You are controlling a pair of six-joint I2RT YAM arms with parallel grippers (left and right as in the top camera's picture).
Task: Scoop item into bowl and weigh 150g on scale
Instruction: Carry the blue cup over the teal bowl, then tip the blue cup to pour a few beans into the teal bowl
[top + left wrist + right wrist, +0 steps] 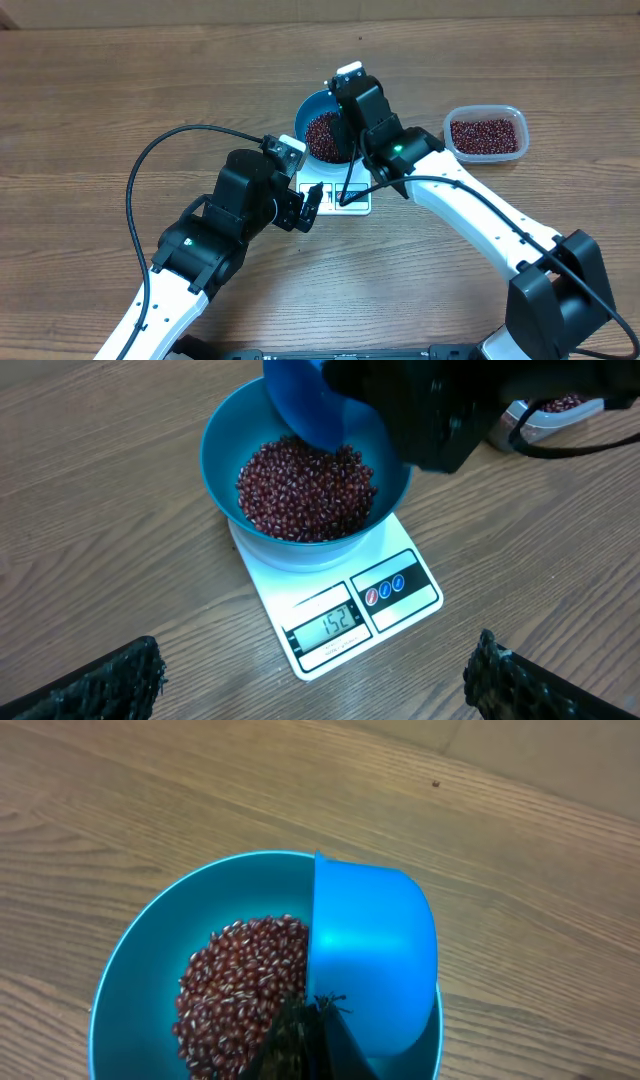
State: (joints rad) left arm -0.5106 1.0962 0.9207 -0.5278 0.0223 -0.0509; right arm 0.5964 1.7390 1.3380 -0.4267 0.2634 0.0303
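Nearly done, I judge: the beans (pixel 305 490) lie heaped in the blue bowl (pixel 222 440), which sits on the scale (pixel 405 600). Its display (pixel 325 626) seems to read 152, a shade past target. Above the scale the right pincer (pixel 305 1032) pinches the blue scoop (pixel 370 960), tipped over the bowl. The left pincer (pixel 310 208) hangs spread wide at the scale's display edge, holding nothing. The tub (pixel 452 118) sits right of the scale on the table (pixel 100 100). What's left is probably lifting the scoop clear.
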